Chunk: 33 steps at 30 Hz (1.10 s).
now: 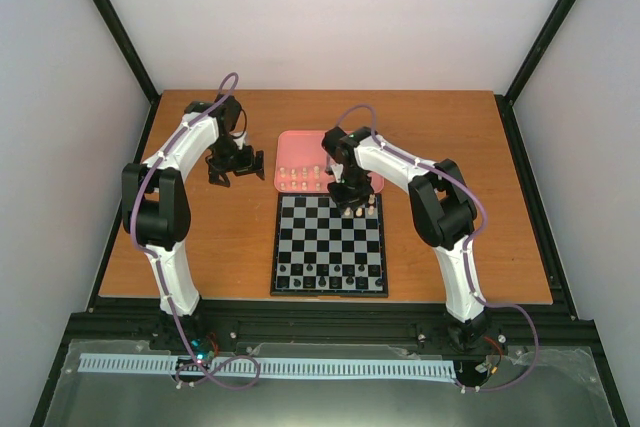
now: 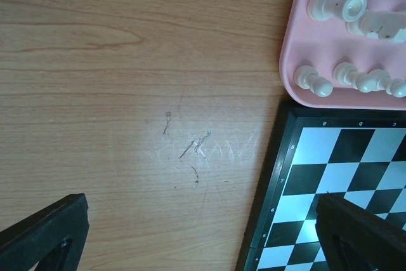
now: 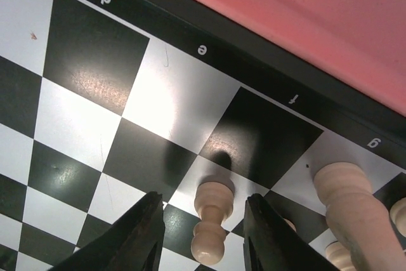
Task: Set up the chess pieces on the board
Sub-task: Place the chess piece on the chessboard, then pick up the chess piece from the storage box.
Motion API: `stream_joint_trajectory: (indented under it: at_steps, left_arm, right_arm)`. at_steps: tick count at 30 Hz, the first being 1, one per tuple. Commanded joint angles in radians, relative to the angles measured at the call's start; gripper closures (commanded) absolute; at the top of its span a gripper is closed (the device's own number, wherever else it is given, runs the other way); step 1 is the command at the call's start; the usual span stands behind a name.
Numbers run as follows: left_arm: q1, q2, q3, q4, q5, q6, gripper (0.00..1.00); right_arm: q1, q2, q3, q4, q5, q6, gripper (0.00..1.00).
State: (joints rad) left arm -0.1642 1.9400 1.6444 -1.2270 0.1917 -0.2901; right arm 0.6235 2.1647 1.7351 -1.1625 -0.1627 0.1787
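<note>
Right gripper [image 3: 203, 223] sits low over the far right part of the board [image 1: 300, 239]. Its 2 fingers [image 3: 136, 239] are parted either side of 1 cream pawn [image 3: 212, 217], upright on a light square in the f file. There's a thin gap each side, so it looks let go, not pinched. A taller cream piece [image 3: 346, 204] stands just beside it in the g file. More cream pcs [image 2: 355, 77] lie in the pink tray [image 2: 292, 42] just past the board's far edge. Left gripper [image 1: 235, 169] hangs over the table [image 2: 127, 93], spread wide w/ nothing in it.
</note>
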Motion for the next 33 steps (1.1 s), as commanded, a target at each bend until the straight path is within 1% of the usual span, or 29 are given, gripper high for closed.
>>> stream_joint_trajectory:
  at_steps: [1,5,11,15,18,20,23,28,33]
  left_arm:
    - [-0.003,-0.021,0.011,0.008,0.008,0.014,0.00]
    - [-0.002,-0.024,0.011,0.009,0.006,0.016,0.00]
    - [-0.002,-0.027,0.012,0.009,0.004,0.016,0.00]
    - [-0.003,-0.030,0.010,0.010,0.004,0.016,0.00]
    - [-0.002,-0.030,0.008,0.012,0.001,0.018,0.00]
    - [-0.002,-0.027,0.015,0.008,-0.008,0.019,0.00]
    - [-0.001,-0.027,0.031,-0.009,-0.043,0.026,0.00]
    - [-0.001,-0.050,0.028,-0.008,-0.109,0.032,0.00]
    - [-0.002,-0.056,0.043,-0.012,-0.083,0.027,0.00]
  right_arm:
    - [0.008,-0.025,0.034,-0.013,0.003,-0.008,0.63]
    - [0.008,-0.028,0.086,-0.024,0.014,-0.010,0.61]
    - [0.007,-0.019,0.152,-0.027,0.045,0.004,0.54]
    - [0.000,0.038,0.242,-0.053,0.075,0.021,0.54]
    - [-0.002,0.090,0.342,-0.076,0.091,0.027,0.54]
    - [-0.006,0.111,0.370,-0.073,0.090,0.046,0.55]
    - [-0.010,0.100,0.351,-0.032,0.072,0.078,0.56]
    - [-0.010,0.024,0.235,0.088,0.105,0.129,0.56]
    - [-0.010,0.035,0.207,0.123,0.131,0.172,0.58]
